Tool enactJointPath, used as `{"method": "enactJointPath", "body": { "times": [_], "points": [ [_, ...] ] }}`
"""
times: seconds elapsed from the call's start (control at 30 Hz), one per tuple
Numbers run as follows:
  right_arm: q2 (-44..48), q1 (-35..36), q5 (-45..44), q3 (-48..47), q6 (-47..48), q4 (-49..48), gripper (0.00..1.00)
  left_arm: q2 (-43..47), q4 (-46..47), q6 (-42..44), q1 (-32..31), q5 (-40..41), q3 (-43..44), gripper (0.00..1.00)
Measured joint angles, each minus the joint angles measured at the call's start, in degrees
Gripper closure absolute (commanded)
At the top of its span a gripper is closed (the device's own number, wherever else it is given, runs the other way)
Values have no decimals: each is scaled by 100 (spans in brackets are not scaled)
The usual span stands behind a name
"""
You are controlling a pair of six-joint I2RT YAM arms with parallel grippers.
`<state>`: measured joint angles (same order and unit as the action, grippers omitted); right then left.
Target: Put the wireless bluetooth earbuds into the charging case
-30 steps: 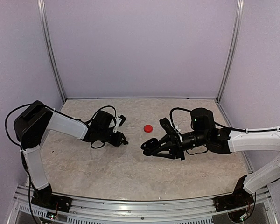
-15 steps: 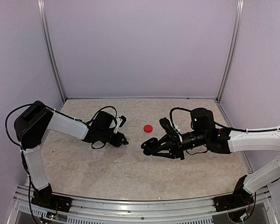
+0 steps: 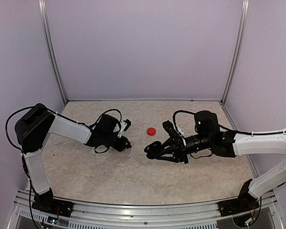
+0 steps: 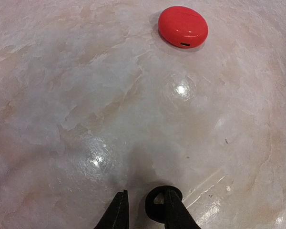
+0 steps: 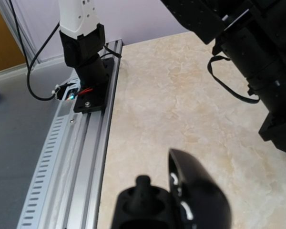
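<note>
The left tool (image 4: 145,212) hangs low over the marbled beige counter (image 4: 86,95). Its two dark fingertips are cut off by the bottom edge of the wrist view and stand a little apart, with bare counter showing between them. A small black rounded bud (image 4: 155,206), seemingly one of the earbuds, sits against the inner face of the right-hand fingertip. The other fingertip is clear of it, and the bud's lower part lies just inside the frame.

Far and to the right lies a closed red pebble-shaped plastic case (image 4: 182,26); from above it sits between the two tools, toward the far side.

The right tool (image 3: 150,149) is clamped on a black pebble-shaped charging case (image 5: 195,200) with its lid raised. The tool's fingers are hidden in its own wrist view, and the inside of the case is too dark to make out.
</note>
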<state>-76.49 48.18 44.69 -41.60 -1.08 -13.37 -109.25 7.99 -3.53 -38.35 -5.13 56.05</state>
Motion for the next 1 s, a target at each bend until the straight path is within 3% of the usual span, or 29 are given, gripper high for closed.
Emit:
{"method": "enactJointPath", "body": {
  "times": [0.17,0.47,1.0],
  "points": [
    [0,0,-4,0,0,2,100,0,-7,39,-2,-59,13,80],
    [2,0,-20,0,0,7,100,0,-68,42,-11,-210,26,75],
    [33,-2,-22,0,0,26,100,92,-96,63,-81,-195,-9,100]
  ]
}}
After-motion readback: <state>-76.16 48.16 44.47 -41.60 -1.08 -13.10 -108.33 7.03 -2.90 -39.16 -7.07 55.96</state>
